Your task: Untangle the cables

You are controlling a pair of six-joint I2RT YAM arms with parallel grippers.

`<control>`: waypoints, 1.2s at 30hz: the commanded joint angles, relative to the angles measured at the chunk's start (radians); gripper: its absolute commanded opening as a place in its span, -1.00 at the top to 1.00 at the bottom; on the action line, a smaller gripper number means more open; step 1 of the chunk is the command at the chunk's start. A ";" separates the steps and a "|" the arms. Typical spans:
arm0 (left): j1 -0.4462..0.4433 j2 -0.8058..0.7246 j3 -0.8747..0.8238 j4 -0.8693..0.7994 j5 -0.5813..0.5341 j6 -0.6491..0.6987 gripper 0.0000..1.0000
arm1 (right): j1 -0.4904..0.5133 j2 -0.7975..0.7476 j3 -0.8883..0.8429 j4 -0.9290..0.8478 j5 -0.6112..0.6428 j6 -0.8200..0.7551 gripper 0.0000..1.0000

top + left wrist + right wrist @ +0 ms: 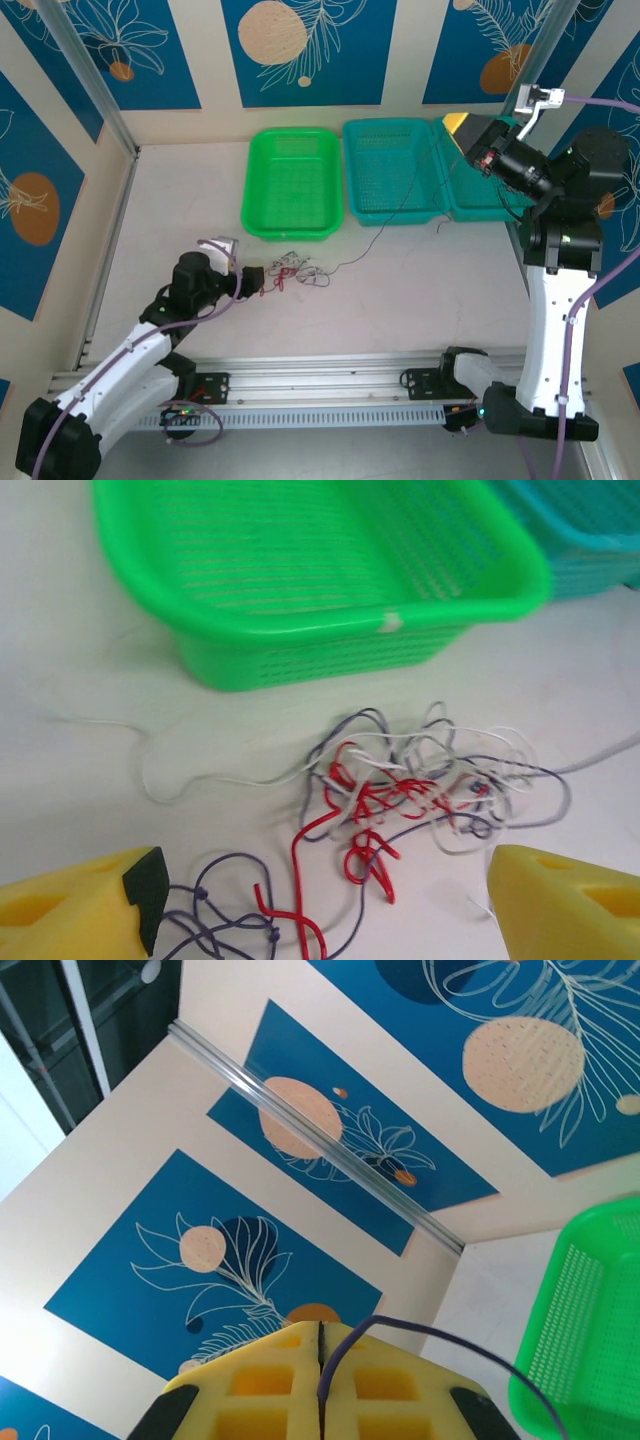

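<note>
The left claw (325, 885) is lying low over the desk (430, 300) with its yellow fingers (75, 905) spread wide, and it is gripping nothing. I judge it is being kept open like this because loops of the black cable (235, 856) and the red cable (312, 825) are lying right between the two fingers, ready to be caught. The main tangle (410, 780) is sitting just ahead, toward 12 o'clock in the wrist view. In the top view this claw is at 9 o'clock of the tangle, almost touching it.

The right claw (320, 1345) is pressed together and is pinching the black cable, which is coming out of the seam between the pads and bending away toward 3 o'clock. In the top view it is raised high at about 2 o'clock from the tangle, near the teal basket (390, 218). The black cable is running from it in one long thin line down to the pile. It seems the arm is lifting this end so that the free length is drawn out of the knot, while the other claw is placed to hold the rest down.

All three cables are meeting in that knot on the desk, at 6 o'clock of the green basket (292, 236). One strand of the white cable (148, 778) is wandering off toward 9 o'clock.
</note>
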 commanded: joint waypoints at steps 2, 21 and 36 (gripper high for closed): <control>-0.045 0.106 0.131 -0.104 0.213 0.207 -0.70 | 0.026 0.018 0.008 -0.024 -0.014 -0.025 1.00; -0.303 0.781 0.506 -0.212 -0.145 0.480 -0.70 | 0.022 -0.022 0.016 -0.151 0.009 -0.096 1.00; -0.320 1.019 0.663 -0.473 -0.270 0.466 0.17 | -0.116 -0.125 -0.099 -0.193 0.081 -0.031 1.00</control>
